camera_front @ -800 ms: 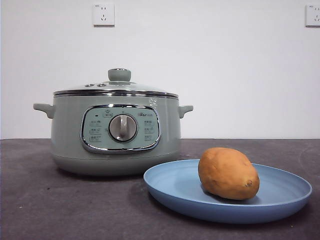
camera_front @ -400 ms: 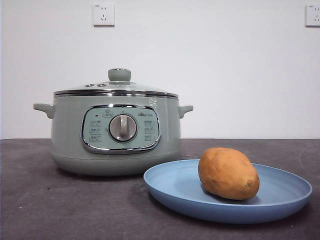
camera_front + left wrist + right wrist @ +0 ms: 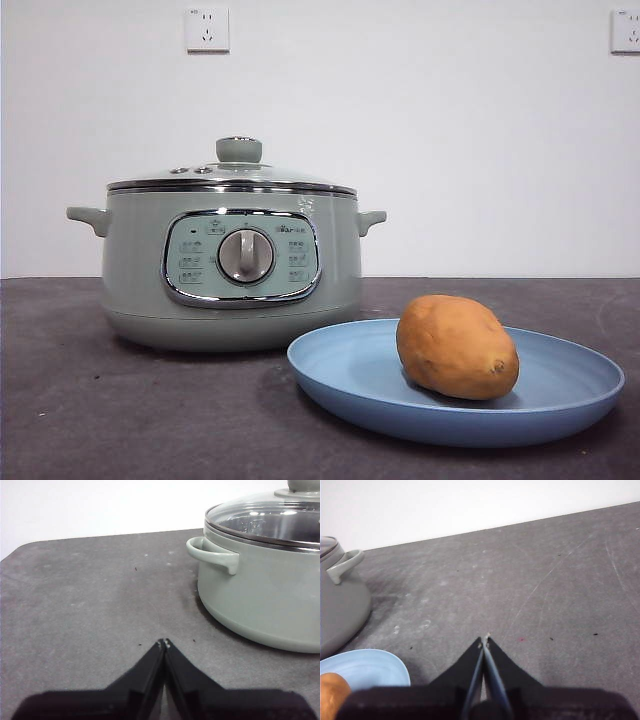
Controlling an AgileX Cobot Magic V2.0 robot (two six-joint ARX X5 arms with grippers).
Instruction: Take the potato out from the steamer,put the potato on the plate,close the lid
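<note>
While both tools, left and right, rest clenched and empty: potato, firm, rollable, grip across middle, on plate; lid, fragile glass, lift by knob, closes steamer.

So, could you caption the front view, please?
Potato resting on the blue plate beside the lidded steamer.

A dark grey table is backed by a white wall, on which two sockets are mounted.
</note>
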